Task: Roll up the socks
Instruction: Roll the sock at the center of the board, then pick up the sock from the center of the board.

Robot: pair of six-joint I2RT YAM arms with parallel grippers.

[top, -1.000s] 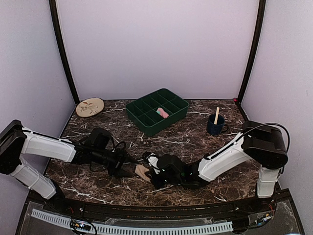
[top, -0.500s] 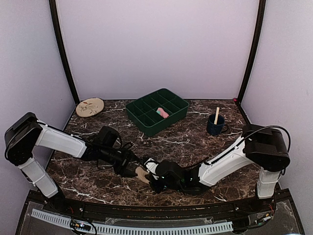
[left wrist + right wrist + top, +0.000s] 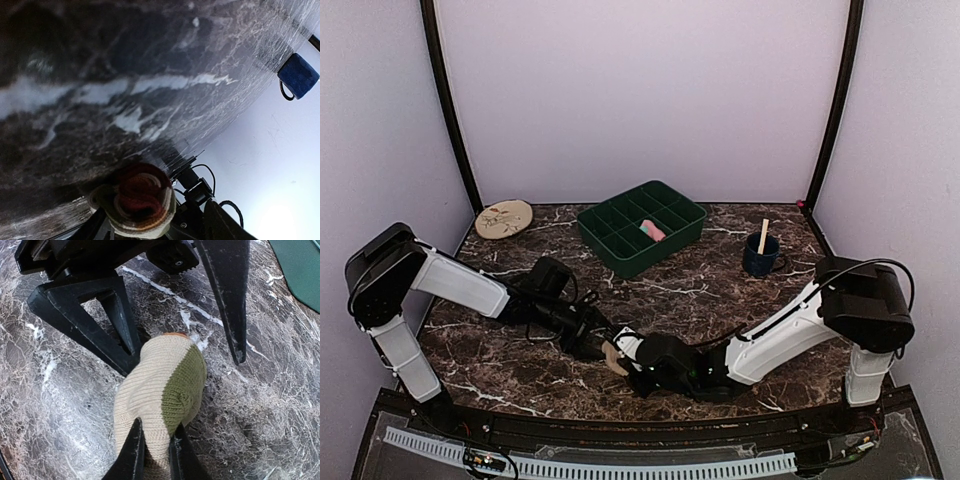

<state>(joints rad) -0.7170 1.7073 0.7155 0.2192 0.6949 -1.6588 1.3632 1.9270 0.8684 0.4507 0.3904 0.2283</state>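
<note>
The beige sock (image 3: 155, 390), olive at the toe, lies rolled up on the marble table (image 3: 720, 290) near the front middle. Its end shows a maroon and orange spiral (image 3: 140, 197). My right gripper (image 3: 155, 452) is shut on the beige fabric at the roll's near side. My left gripper (image 3: 592, 340) stands open astride the roll. One of its fingers (image 3: 120, 325) touches the sock; the other one (image 3: 227, 300) is apart from it. The pink sock (image 3: 651, 230) lies rolled in a compartment of the green tray (image 3: 620, 250).
A blue mug (image 3: 761, 255) holding a wooden stick stands at the right. A round beige disc (image 3: 504, 217) lies at the back left corner. Both arms meet low over the table's front middle.
My left arm has reached further right, bringing its gripper closer around the roll. The right gripper and the sock have barely shifted.
</note>
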